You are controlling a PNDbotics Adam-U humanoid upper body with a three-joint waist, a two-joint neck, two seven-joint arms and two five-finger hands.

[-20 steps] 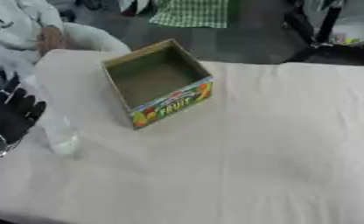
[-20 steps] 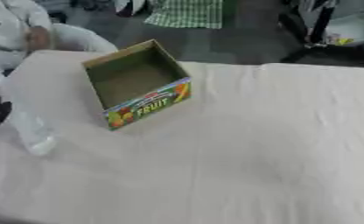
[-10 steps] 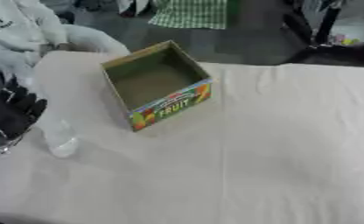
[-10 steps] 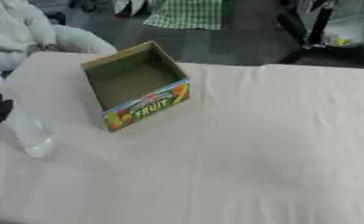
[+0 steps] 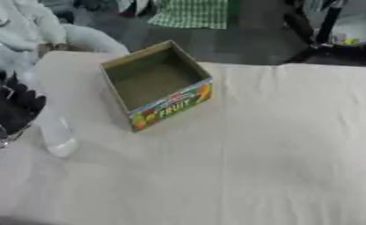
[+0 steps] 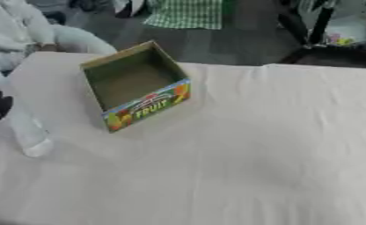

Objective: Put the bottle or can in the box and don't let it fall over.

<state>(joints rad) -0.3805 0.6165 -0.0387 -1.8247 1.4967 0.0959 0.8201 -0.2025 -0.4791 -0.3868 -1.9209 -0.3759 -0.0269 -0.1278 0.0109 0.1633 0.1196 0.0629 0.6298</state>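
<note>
While the black left hand (image 5: 10, 105) sits at the bench's left edge, fingers curled against the bottle's side, looks like it's gripping it | clear plastic bottle (image 5: 55, 132) upright on the white-clothed bench (image 5: 278, 145), just right of that hand | open cardboard box with "FRUIT" print (image 5: 157, 85) further right, apart from the bottle, nothing inside

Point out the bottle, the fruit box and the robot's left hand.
bottle (image 5: 56, 132), left eye view, on its clear lower body.
fruit box (image 5: 170, 107), left eye view, on the printed front wall.
left hand (image 5: 10, 105), left eye view, on the black fingers.
</note>
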